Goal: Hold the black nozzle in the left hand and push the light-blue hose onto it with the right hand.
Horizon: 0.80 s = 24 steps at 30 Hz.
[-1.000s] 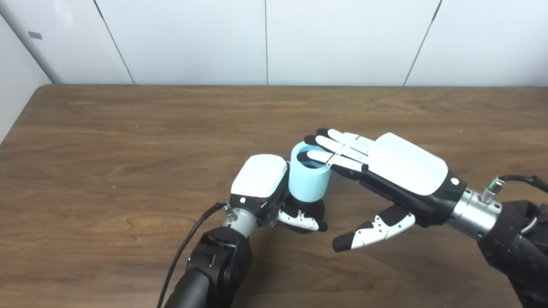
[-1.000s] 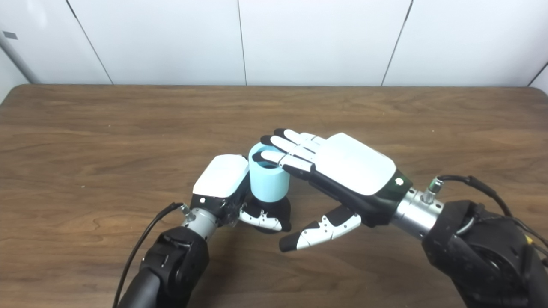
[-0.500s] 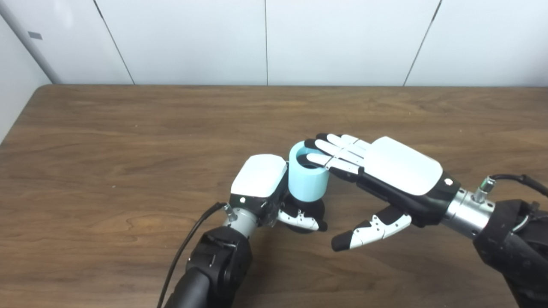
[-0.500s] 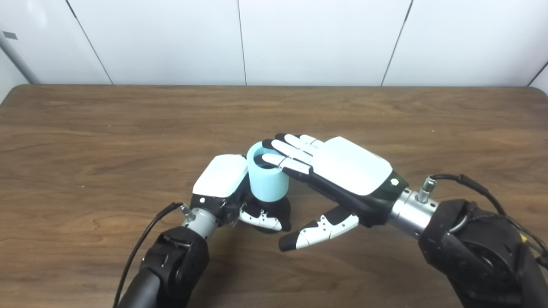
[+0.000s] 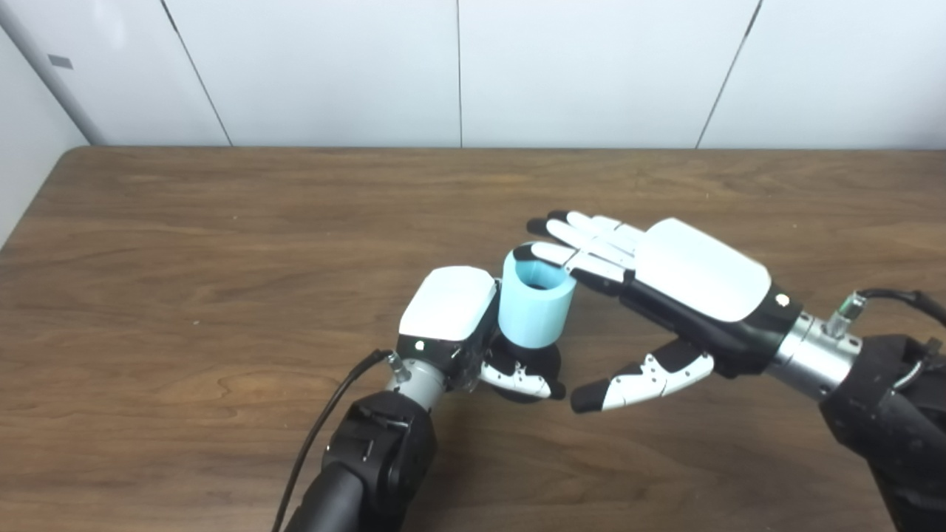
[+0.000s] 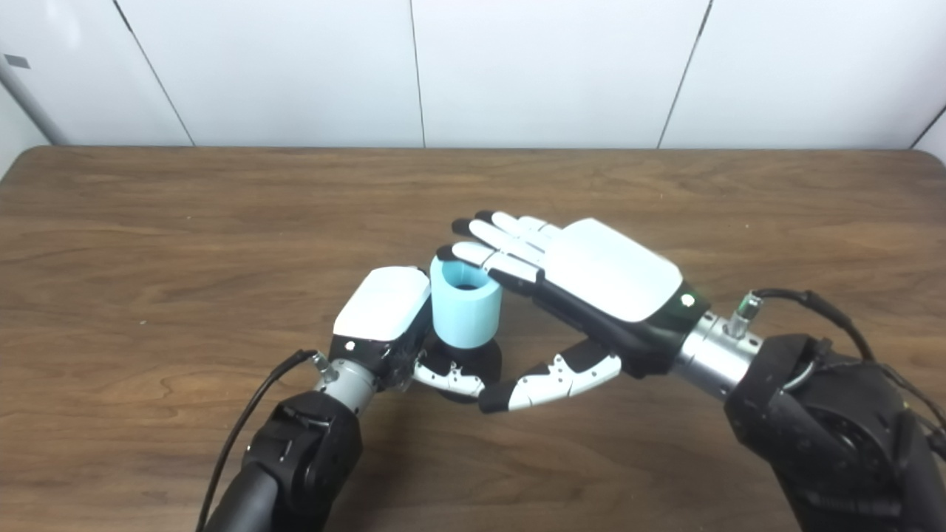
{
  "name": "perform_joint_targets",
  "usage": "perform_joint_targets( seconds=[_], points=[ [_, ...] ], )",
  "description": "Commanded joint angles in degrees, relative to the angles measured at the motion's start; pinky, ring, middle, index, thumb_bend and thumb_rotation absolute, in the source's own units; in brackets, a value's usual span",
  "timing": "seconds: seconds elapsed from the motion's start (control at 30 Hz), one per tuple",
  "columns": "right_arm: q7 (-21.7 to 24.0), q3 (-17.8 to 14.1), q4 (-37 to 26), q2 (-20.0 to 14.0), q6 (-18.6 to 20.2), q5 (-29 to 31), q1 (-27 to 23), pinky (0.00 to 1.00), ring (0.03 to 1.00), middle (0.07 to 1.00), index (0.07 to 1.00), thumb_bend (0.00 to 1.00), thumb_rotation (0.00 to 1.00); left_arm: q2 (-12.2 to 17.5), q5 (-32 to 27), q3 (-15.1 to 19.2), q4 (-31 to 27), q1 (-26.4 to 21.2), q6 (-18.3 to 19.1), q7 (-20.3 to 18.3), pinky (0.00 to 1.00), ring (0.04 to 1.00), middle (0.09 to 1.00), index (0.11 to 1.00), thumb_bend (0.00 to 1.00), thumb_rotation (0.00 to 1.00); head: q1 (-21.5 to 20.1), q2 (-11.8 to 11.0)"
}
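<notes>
- You are looking down at a brown wood-grain table [image 5: 185, 244] with white wall panels [image 5: 332, 66] behind its far edge.
- One light-blue hose [image 5: 536, 310] stands near the middle of the table. It is a short, wide tube, matte and pale blue, upright, with its open top facing you and a dark hollow inside.
- One black nozzle [image 5: 543, 363] sits directly under the hose. Only a rounded black base shows below the tube's lower edge; the rest is hidden, so you cannot tell how far the hose sits over it.
- Your left hand [image 5: 454, 318] is just left of the hose, its white back plate facing up. Its fingers are curled around the black nozzle at the base of the hose, with the white-and-black thumb [image 5: 521, 380] wrapped across the front.
- Your right hand [image 6: 591, 277] reaches in from the right, palm down, holding nothing. Its fingers [image 6: 502, 240] are stretched out flat and slightly spread, over the far right side of the hose's top rim. The lowest black fingertip touches or nearly touches the rim; you cannot tell which.
- The right thumb [image 6: 550, 383] points left and down, apart from the fingers, its black tip close to the left thumb and the nozzle.
- Count: one hose, one nozzle, two hands, one table.
</notes>
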Motion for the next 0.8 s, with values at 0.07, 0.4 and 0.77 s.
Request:
perform_joint_targets(
  seconds=[0.07,0.4,0.77],
  points=[
    [-1.35,-1.74,-0.84,-0.7,0.14,1.28,-2.82,0.96,1.0,0.997,0.943,0.58,0.96,0.21,0.68,0.0,0.76,0.28,0.52,-2.08,0.86,0.677,0.52,0.467,0.52,0.0,0.04,-0.02],
    [-0.64,-1.83,-1.68,-0.9,0.89,1.78,-4.31,0.97,1.0,0.994,0.942,0.59,0.97,0.05,1.18,-0.06,0.73,0.12,0.66,-2.62,0.86,0.68,0.523,0.465,0.52,0.0,0.25,0.11],
    [-0.69,0.42,-1.57,-0.09,0.3,0.58,-2.46,0.93,0.987,0.982,0.929,0.6,0.94,-0.08,0.96,0.15,0.77,0.26,0.51,-2.18,0.85,0.678,0.519,0.469,0.52,0.0,0.16,0.28]
  ],
)
